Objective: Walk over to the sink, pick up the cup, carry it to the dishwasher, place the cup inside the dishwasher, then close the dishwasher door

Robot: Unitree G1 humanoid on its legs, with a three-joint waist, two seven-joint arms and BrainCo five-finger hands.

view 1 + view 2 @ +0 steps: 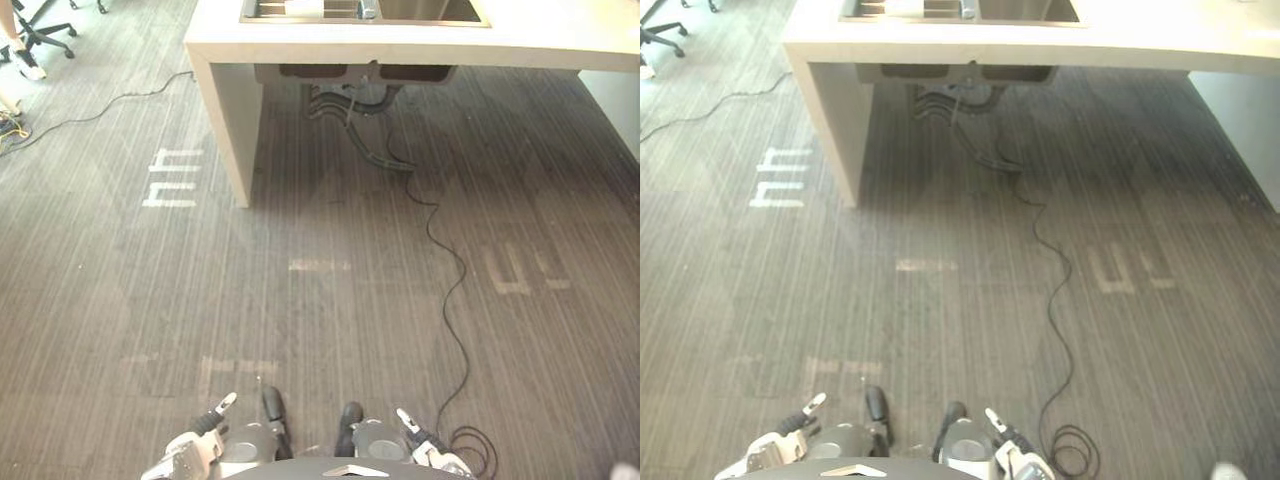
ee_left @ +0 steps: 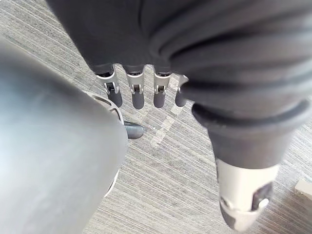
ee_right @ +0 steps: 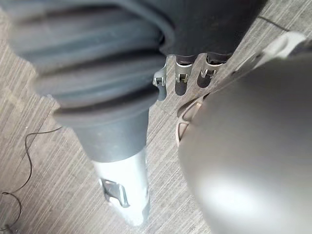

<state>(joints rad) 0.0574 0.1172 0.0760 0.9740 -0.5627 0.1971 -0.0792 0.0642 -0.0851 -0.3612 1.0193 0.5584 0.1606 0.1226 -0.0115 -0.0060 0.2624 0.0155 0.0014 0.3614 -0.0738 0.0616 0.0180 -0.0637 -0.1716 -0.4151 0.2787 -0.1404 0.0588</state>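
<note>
The sink (image 1: pixel 300 17) is set into a pale counter (image 1: pixel 420 45) at the far end of the floor, a few steps ahead of me. Its two basins (image 1: pixel 1020 12) show at the upper edge, with dark pipes (image 1: pixel 340 100) hanging below. My left hand (image 1: pixel 195 445) hangs low at my side; its fingers (image 2: pixel 136 92) are straight and hold nothing. My right hand (image 1: pixel 430 455) hangs on the other side, its fingers (image 3: pixel 183 78) straight and its thumb (image 3: pixel 124 190) apart, also holding nothing.
The counter's side panel (image 1: pixel 235 130) stands on the floor ahead to the left. A white cabinet (image 1: pixel 615 100) closes off the right. An office chair (image 1: pixel 40 30) and a person's shoe (image 1: pixel 28 68) are at the far left. White marks (image 1: pixel 170 178) lie on the grey floor.
</note>
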